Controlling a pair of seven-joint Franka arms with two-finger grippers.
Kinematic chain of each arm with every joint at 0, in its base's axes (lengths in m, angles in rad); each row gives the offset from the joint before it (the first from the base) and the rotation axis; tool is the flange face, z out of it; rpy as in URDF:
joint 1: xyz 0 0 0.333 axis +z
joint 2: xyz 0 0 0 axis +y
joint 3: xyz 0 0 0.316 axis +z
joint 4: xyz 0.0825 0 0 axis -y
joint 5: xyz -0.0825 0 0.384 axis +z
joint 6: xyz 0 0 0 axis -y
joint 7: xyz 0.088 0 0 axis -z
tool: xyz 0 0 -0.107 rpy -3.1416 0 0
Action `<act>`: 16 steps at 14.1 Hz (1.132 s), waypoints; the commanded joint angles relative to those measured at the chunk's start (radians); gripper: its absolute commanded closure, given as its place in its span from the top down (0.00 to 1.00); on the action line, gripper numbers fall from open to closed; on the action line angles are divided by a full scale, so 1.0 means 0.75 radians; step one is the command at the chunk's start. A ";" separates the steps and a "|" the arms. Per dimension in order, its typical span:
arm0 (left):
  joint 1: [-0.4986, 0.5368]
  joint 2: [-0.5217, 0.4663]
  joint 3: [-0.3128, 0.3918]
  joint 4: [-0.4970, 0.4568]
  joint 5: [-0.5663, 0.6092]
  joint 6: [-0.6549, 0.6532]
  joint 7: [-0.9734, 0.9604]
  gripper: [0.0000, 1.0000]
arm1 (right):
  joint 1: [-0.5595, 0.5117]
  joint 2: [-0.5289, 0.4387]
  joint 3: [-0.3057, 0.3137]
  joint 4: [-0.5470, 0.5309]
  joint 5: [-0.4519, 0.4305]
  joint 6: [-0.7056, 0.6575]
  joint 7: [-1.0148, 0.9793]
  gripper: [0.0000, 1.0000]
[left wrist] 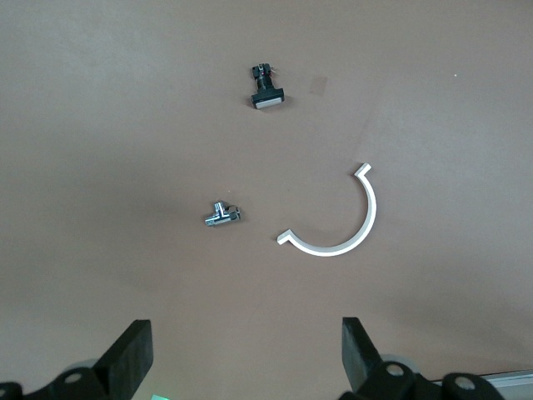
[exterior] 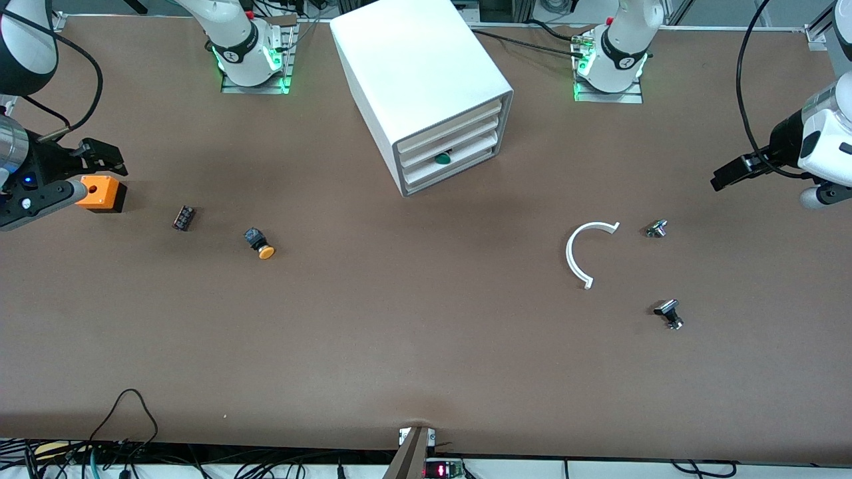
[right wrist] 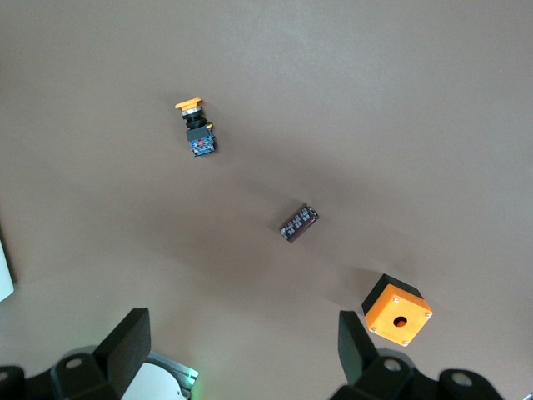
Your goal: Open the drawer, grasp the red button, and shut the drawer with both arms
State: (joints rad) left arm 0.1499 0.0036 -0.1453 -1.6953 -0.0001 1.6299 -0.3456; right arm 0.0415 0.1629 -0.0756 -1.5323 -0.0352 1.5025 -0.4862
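The white cabinet point(exterior: 426, 80) stands at the robots' edge of the table, between the two bases. Its three white drawers point(exterior: 452, 148) are pushed in. A small green round thing point(exterior: 442, 158) shows in the gap at the middle drawer. The red-capped button is out of view. My right gripper point(exterior: 106, 158) is open and empty, up over the orange box point(exterior: 100, 193) at the right arm's end; the right wrist view point(right wrist: 241, 346) shows it too. My left gripper point(exterior: 729, 174) is open and empty over the left arm's end; it also shows in the left wrist view point(left wrist: 246, 350).
An orange-yellow-capped button point(exterior: 259, 243) point(right wrist: 196, 129) and a small dark part point(exterior: 184, 217) point(right wrist: 299, 222) lie near the orange box point(right wrist: 397, 310). A white C-shaped piece point(exterior: 586, 253) point(left wrist: 341, 225), a small metal part point(exterior: 657, 229) point(left wrist: 221, 215) and a black part point(exterior: 669, 313) point(left wrist: 266, 87) lie toward the left arm's end.
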 commanded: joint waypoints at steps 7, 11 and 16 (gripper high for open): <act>0.029 0.026 -0.005 0.052 0.010 -0.050 0.099 1.00 | -0.002 -0.002 0.011 0.008 -0.018 -0.017 0.049 1.00; 0.033 0.026 -0.007 0.049 0.010 -0.054 0.097 1.00 | 0.000 -0.002 0.015 0.008 -0.018 -0.019 0.059 1.00; 0.035 0.030 -0.007 0.045 0.004 -0.058 0.105 1.00 | -0.002 -0.002 0.013 0.008 -0.018 -0.017 0.057 1.00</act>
State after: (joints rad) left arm 0.1656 0.0112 -0.1444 -1.6907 -0.0001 1.6113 -0.2891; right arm 0.0427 0.1630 -0.0720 -1.5323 -0.0352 1.5025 -0.4587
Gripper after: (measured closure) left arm 0.000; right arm 0.000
